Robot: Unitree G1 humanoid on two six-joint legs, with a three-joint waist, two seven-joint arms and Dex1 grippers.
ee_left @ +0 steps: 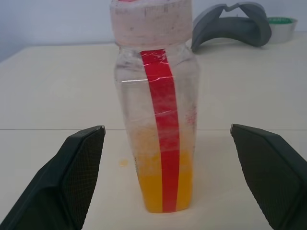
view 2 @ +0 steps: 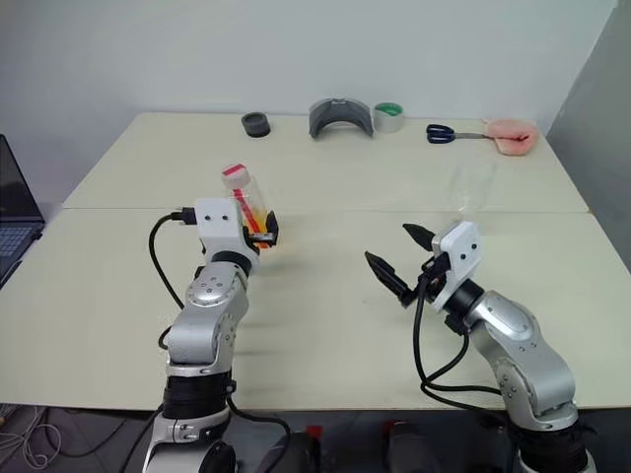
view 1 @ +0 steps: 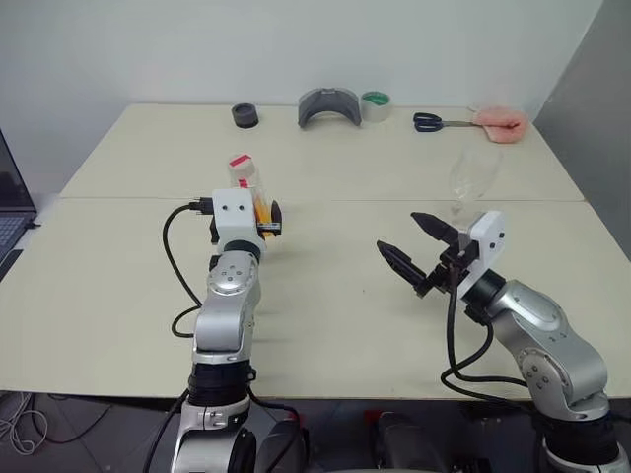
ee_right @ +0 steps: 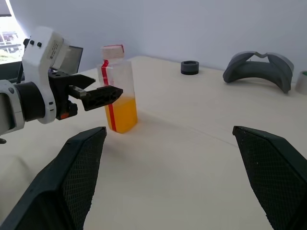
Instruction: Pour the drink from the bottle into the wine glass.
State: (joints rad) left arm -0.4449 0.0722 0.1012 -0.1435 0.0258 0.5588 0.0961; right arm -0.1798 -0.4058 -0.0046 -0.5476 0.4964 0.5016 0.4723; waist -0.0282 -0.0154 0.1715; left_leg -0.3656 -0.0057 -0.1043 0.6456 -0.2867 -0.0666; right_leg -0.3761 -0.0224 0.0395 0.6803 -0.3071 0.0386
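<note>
Left of centre, the upright juice bottle [ee_left: 160,120] stands between the wide-open left gripper [ee_left: 165,179] fingers, not yet touched.

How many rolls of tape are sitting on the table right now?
2. A dark roll lies at the far edge toward the left; a green-topped roll lies farther right, beside the grey curved piece. Nothing suggests hidden ones.
</note>
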